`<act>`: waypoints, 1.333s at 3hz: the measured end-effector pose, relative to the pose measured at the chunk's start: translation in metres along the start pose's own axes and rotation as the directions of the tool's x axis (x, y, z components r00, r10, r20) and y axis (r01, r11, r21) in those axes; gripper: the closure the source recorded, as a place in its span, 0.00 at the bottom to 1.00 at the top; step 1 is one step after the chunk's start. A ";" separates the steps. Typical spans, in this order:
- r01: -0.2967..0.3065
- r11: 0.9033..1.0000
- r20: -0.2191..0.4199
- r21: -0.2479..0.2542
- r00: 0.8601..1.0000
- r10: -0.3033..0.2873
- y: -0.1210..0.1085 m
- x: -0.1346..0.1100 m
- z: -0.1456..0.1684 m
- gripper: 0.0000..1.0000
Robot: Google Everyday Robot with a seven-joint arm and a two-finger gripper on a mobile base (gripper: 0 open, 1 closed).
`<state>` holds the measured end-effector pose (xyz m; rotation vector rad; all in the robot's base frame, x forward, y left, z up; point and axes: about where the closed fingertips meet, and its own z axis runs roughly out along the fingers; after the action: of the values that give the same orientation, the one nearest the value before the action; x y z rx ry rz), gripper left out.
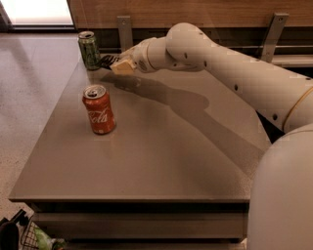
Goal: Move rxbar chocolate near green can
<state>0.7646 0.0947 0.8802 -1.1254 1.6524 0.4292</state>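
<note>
A wide, flat grey-brown tabletop [161,166] fills most of the view, with a dark lower shelf [137,224] beneath its front edge. Behind it runs a brown wood-panelled wall [205,10] bearing two grey metal brackets [124,30]. A pale, glossy speckled floor [29,102] lies to the left, and a bright white opening [39,11] glows at top left. The gripper [122,66] hangs over the table's far left corner.
</note>
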 end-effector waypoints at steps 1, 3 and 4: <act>0.000 1.000 -0.001 -0.004 1.000 0.000 0.002 0.000 0.002 0.84; 0.000 1.000 0.000 -0.013 1.000 0.000 0.006 0.000 0.007 0.30; 0.000 1.000 0.000 -0.017 1.000 0.000 0.008 0.000 0.008 0.07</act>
<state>0.7624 0.1051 0.8750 -1.1380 1.6517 0.4434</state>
